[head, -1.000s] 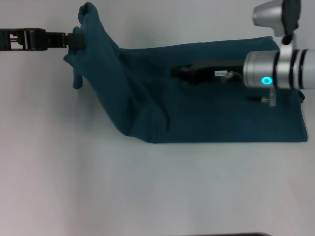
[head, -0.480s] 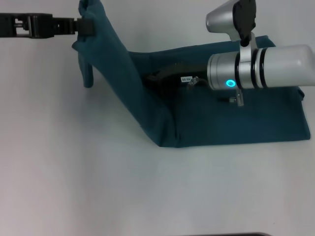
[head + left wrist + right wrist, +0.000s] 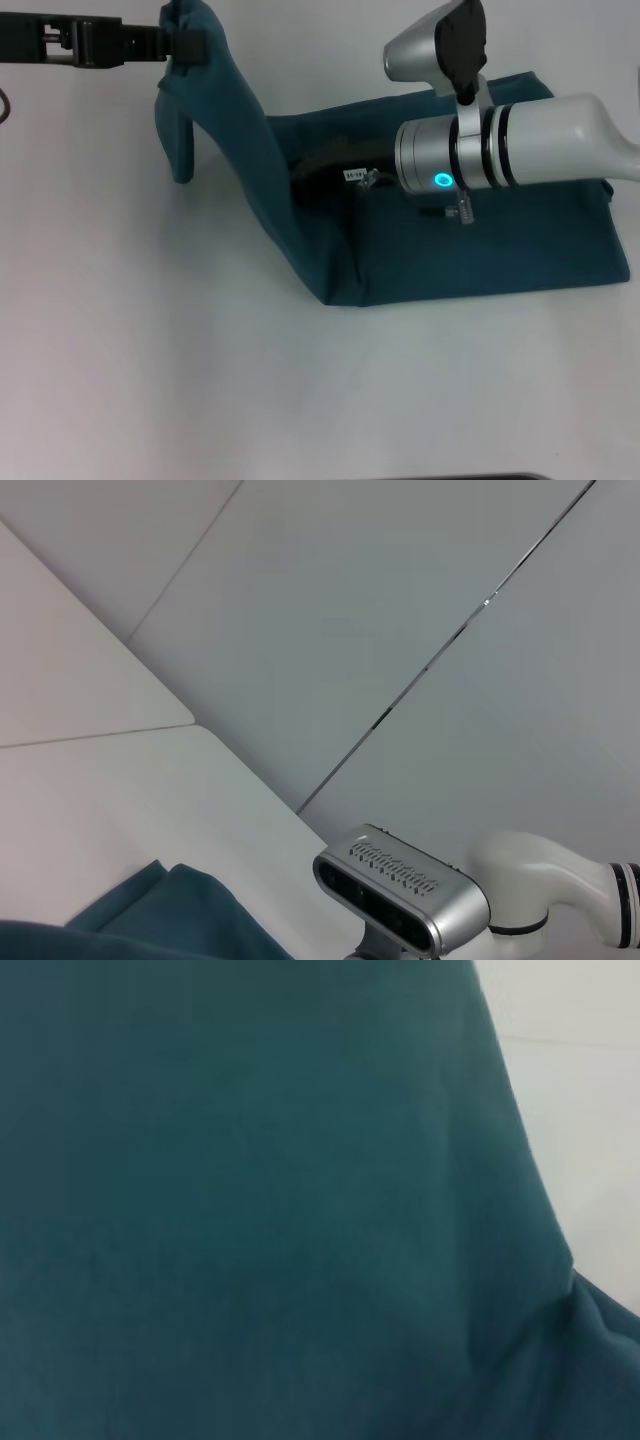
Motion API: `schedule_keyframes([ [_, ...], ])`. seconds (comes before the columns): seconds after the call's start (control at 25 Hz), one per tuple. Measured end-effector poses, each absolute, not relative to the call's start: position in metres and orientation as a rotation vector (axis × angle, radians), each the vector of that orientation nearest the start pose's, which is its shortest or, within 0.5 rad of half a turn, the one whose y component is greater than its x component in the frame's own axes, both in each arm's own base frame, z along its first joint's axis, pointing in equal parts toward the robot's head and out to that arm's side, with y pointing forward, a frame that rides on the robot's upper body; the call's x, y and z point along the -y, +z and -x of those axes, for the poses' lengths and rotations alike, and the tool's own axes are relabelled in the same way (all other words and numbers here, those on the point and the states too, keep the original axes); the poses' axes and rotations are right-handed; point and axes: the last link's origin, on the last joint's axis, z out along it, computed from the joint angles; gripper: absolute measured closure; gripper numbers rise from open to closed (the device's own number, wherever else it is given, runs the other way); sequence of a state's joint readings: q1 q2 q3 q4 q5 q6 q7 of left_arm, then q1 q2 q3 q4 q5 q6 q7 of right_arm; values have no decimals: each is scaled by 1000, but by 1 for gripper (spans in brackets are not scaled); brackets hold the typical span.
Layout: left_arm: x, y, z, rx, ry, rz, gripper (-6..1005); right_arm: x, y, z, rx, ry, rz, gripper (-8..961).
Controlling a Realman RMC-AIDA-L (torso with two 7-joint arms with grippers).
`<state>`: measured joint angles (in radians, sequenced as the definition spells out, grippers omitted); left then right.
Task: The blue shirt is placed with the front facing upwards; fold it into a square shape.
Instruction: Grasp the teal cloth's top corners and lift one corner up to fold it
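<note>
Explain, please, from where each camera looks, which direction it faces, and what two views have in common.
Head view: sits on the robot's head, looks forward and down at the white table and the blue shirt; both arms show, the left gripper holding the shirt's raised end, the right gripper reaching low over the cloth.
Left wrist view: faces sideways across the table at pale panels; shows the right arm's camera housing.
Right wrist view: faces the shirt up close; no robot parts.
Shared: all three show the blue shirt.

Plain white surface [image 3: 200, 380] filling the head view, even soft light with faint shadows, a dark strip at its near edge [image 3: 470, 477], pale grey wall panels [image 3: 330, 600] behind, split by thin dark seams [image 3: 440, 650] in the left wrist view
</note>
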<state>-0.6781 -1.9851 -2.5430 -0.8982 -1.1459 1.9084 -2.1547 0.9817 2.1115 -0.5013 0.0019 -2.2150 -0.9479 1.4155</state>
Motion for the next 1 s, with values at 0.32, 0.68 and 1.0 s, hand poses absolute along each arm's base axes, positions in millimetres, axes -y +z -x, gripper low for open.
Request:
schedule_keyframes([
  [0.32,-352,84,193,1184,-832,2820,943,-366,-126,-208,-913,482,2734,888],
  [0.68,-353,82,195,1195,-829,2800,939,-348,-103,-232,-857,600,2754,923],
  [1.0,-354,83,194,1187,-837,2797,935,-334,-112,-236,-809,485,2874,933],
])
